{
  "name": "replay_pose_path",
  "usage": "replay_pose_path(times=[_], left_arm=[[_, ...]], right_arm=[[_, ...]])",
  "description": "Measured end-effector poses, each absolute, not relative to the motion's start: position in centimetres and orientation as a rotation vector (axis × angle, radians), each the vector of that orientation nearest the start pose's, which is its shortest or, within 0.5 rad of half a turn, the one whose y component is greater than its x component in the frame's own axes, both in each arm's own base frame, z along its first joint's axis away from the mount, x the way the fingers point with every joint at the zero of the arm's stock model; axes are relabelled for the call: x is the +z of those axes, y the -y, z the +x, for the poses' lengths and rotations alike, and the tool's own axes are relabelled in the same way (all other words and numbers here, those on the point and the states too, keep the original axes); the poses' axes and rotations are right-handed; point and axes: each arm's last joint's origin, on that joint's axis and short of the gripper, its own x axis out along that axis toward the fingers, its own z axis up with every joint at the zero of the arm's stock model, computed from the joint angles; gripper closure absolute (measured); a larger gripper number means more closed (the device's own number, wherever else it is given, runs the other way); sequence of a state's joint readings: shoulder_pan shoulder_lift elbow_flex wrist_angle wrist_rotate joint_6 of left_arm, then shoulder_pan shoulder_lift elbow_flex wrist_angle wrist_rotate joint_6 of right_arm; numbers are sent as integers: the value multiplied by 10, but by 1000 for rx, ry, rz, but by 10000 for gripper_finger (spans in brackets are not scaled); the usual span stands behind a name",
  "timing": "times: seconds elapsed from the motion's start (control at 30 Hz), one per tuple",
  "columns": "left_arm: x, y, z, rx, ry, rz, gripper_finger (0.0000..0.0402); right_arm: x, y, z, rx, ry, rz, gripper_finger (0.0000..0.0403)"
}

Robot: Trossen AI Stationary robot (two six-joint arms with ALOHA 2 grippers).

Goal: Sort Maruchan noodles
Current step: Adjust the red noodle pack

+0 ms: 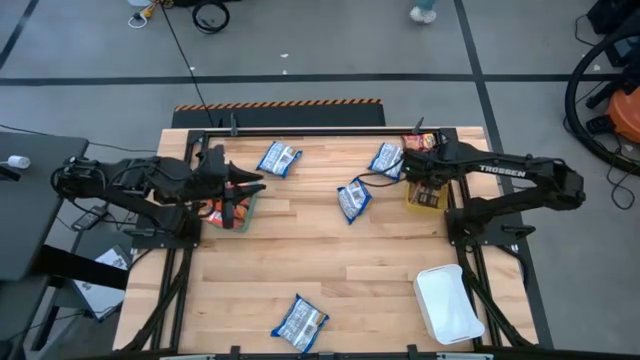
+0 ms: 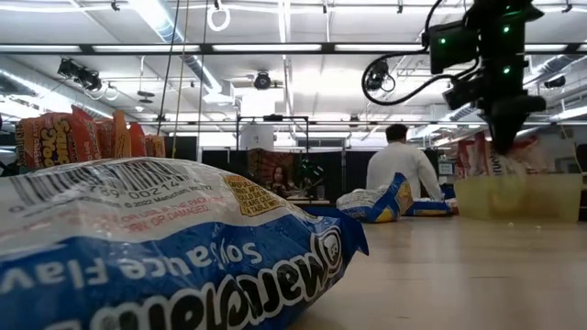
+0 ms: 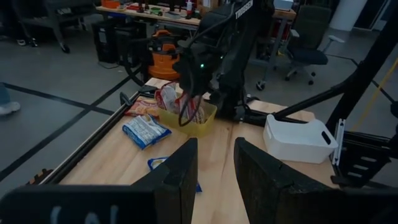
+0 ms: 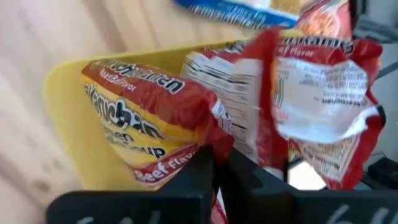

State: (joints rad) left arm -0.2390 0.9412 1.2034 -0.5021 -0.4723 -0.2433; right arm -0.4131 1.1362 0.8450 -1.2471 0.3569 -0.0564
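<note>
My right gripper [image 4: 219, 171] points down into the yellow bin [image 1: 425, 196] at the table's far right and is shut on a red noodle packet [image 4: 146, 121]. More red-and-silver packets [image 4: 317, 93] stand in that bin. My left gripper [image 3: 215, 171] is open and hovers over the teal bin [image 1: 240, 212] at the far left, which holds orange-red packets [image 2: 69, 137]. Blue-and-white packets lie flat on the table: three at the far middle [image 1: 278, 158] [image 1: 386, 160] [image 1: 353, 199] and one at the near edge [image 1: 300, 322]. My right gripper pinches the red packet by its crinkled end [image 4: 211, 146] between the two fingers, coming from above and pointing down. The packet sits inside the yellow bin, against the other packets. I cannot tell whether it is lifted off the bin's floor.
A white bin [image 1: 448, 303] stands at the near right. Bare wood lies in the table's middle and near left. The near blue packet [image 2: 165, 247] fills the low view's foreground. A person [image 2: 401, 165] sits in the room behind the table.
</note>
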Motion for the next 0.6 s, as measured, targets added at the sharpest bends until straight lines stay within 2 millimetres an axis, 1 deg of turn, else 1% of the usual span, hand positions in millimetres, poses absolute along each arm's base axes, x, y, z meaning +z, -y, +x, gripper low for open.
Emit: replay_pose_path(times=[0.13, 0.23, 0.37, 0.43, 0.5, 0.6], left_arm=[[417, 28, 172, 262, -192, -154, 292], [418, 27, 168, 273, -187, -154, 292], [421, 25, 162, 276, -168, -161, 292], [423, 24, 157, 275, -160, -164, 292], [424, 23, 152, 274, -151, -171, 292], [426, 21, 144, 274, -142, -181, 292]], right_arm=[[228, 83, 148, -611, -1573, 23, 348], [223, 90, 145, -674, -1593, 62, 311], [225, 96, 142, -714, -1593, 99, 264], [232, 96, 141, -727, -1564, 123, 248], [243, 95, 141, -735, -1522, 143, 235], [266, 95, 140, -780, -1430, 190, 223]])
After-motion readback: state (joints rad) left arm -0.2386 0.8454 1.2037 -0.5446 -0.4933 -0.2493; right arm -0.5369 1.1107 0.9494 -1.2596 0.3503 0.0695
